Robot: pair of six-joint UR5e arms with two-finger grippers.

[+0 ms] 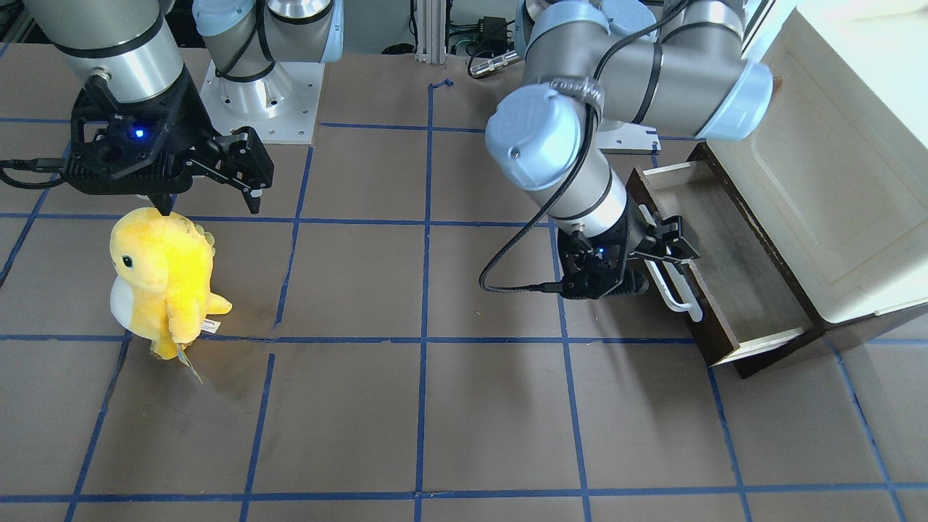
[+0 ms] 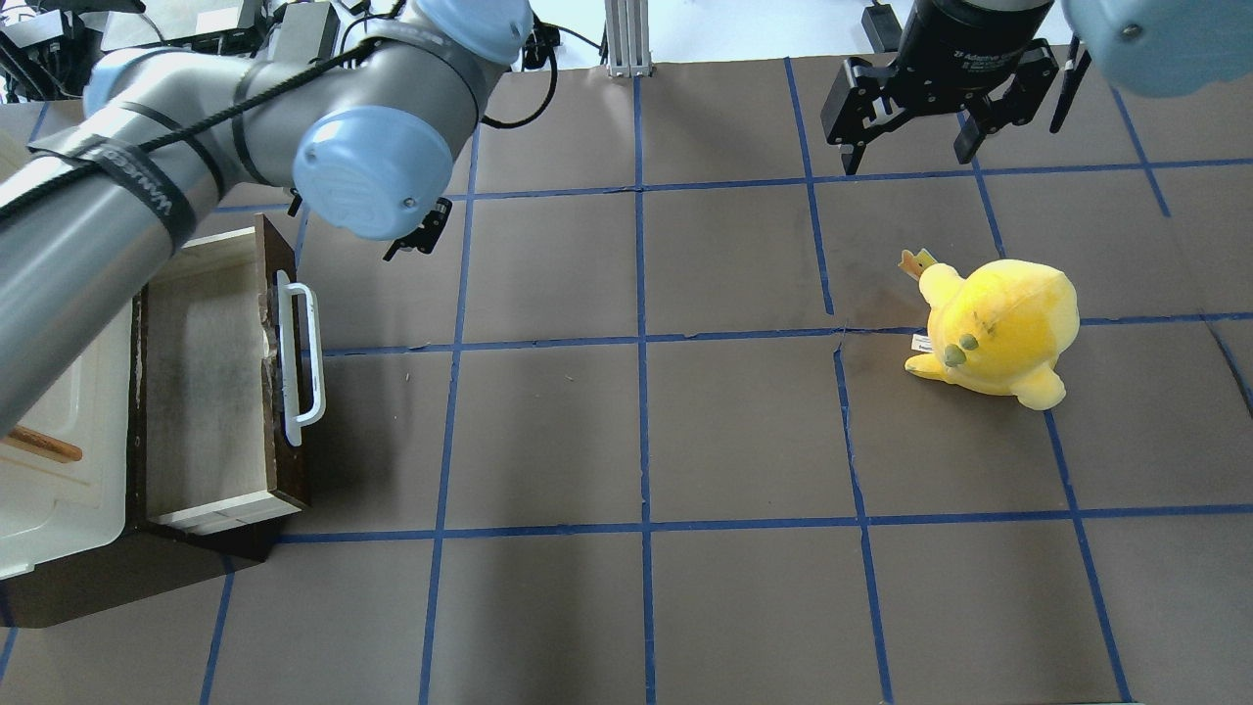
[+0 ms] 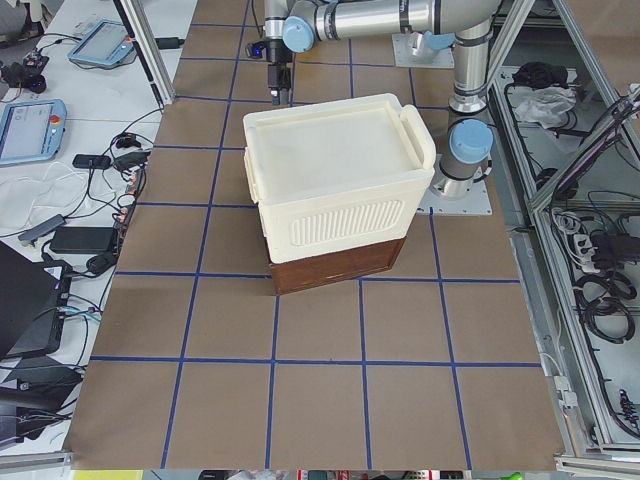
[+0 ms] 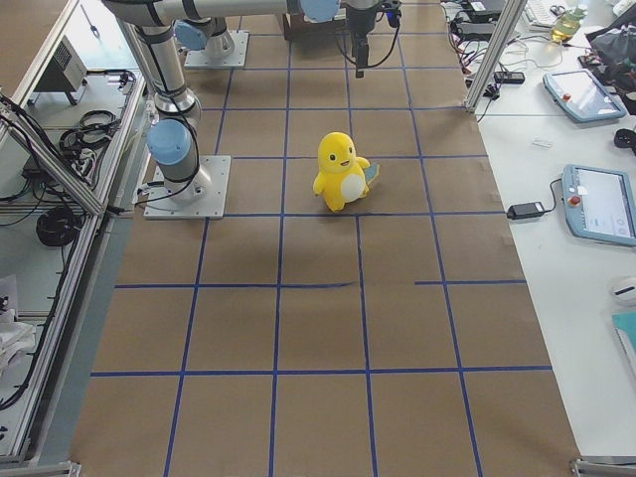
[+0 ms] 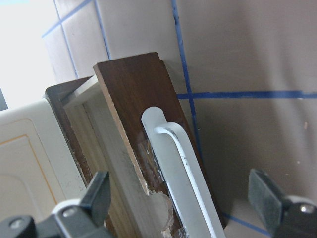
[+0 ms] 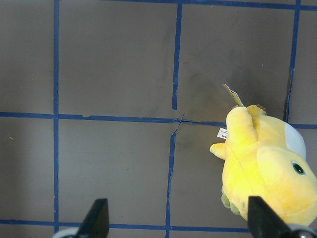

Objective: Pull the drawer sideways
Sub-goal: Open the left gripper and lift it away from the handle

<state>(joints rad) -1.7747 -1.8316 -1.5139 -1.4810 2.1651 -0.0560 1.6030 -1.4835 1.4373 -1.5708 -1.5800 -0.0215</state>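
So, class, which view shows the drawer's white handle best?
Overhead exterior: the whole handle shows, unobstructed. Front-facing: the left gripper hides part. Left wrist: close but cropped. The other views show none of it.

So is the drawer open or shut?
Open. The drawer sticks out from the cabinet, and its bare inside shows from above.

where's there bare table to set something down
The middle of the table, between the drawer and the yellow plush toy, is bare. Crowded: at the drawer's handle, where the left gripper sits, and under the right gripper by the toy.
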